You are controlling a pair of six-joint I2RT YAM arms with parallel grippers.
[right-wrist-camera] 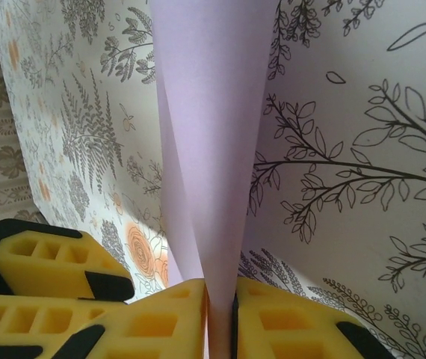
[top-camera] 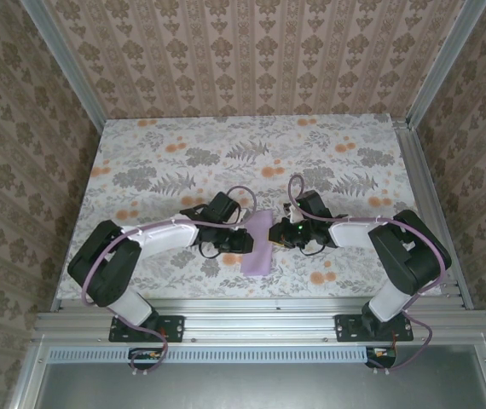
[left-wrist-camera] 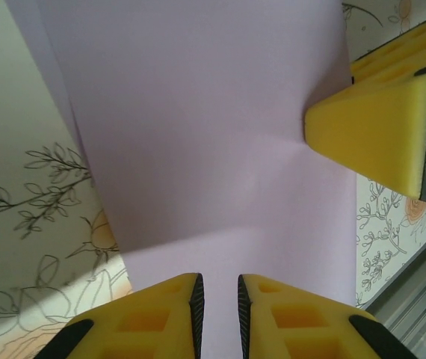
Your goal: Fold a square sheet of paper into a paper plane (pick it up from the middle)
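1. Lying in the lower middle of the overhead view, the sheet of paper (top-camera: pixel 258 249) is a narrow lilac strip on the flowered table (top-camera: pixel 328 145). It sits between the left gripper (top-camera: pixel 245 241) and the right gripper (top-camera: pixel 277 236).
2. Patterned walls (top-camera: pixel 251 51) close the table in on three sides. A metal rail (top-camera: pixel 260 311) runs across the bottom of the frame beside the arm bases.
3. In the left wrist view, a yellow fingertip (left-wrist-camera: pixel 370 134) of the right gripper juts in from the right edge of the frame. It meets the paper's right border and hides part of the table behind it.
4. In the right wrist view, a yellow finger (right-wrist-camera: pixel 48 262) of the left gripper sits at the lower left, just beside the paper.
5. The right gripper is clamped on the paper. At the bottom middle of its own view the pads press together with the sheet edge-on between them. From there the paper rises as a folded, tapering wedge to the top of the frame.
6. The left gripper's jaws are almost together, leaving a slim slit at the bottom of its own view. Lilac shows in that slit, but I cannot tell whether the pads pinch the sheet or only rest over it.
7. The left arm (top-camera: pixel 141 247) and the right arm (top-camera: pixel 388 243) reach inward from the lower corners. Their elbows are bent, their forearms are low over the table, and their wrists face each other across the paper.
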